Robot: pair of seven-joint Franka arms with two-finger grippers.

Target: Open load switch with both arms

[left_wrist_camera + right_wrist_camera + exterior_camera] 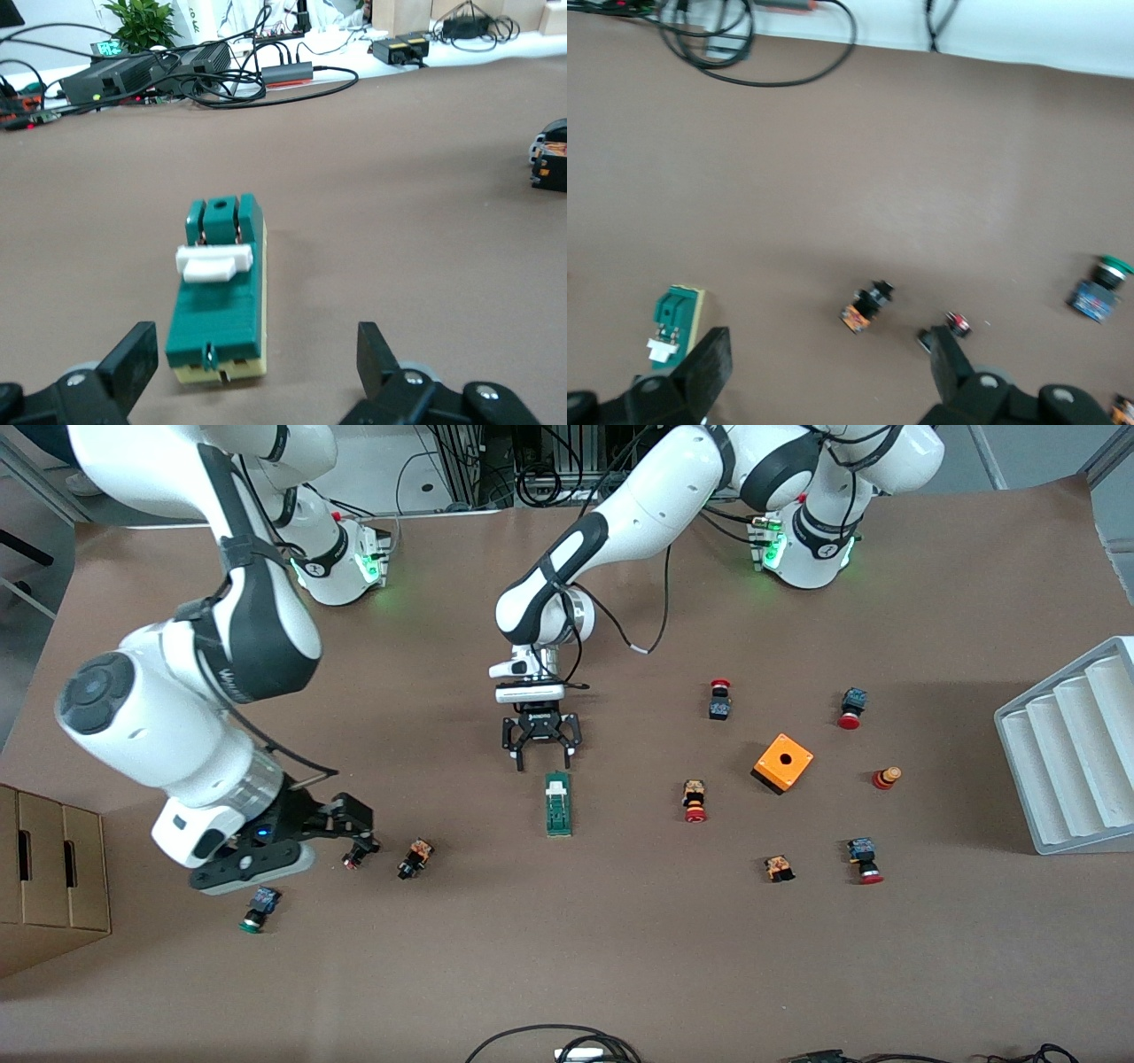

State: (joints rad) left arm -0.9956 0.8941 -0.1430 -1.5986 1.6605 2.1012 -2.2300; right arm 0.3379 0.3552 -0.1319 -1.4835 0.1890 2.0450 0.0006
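Note:
The load switch (pixel 558 804) is a narrow green block lying flat at the middle of the table. Its white sliding piece (pixel 214 263) sits across its top. My left gripper (pixel 543 763) is low at the end of the switch that faces the robots, open, with nothing between its fingers. In the left wrist view the switch (pixel 217 301) lies just ahead of the open left gripper (pixel 257 354), toward one finger. My right gripper (pixel 357 834) stands open over small push buttons toward the right arm's end of the table. The right wrist view shows the switch (pixel 675 323) off beside the open right gripper (pixel 830 354).
Two small push buttons (pixel 415 859) (pixel 355 858) lie by the right gripper, and a green-capped one (pixel 257 911) lies nearer the front camera. An orange box (pixel 782 762) and several red-capped buttons (pixel 694 802) lie toward the left arm's end. A white rack (pixel 1067 753) and a cardboard box (pixel 44 877) stand at the table's ends.

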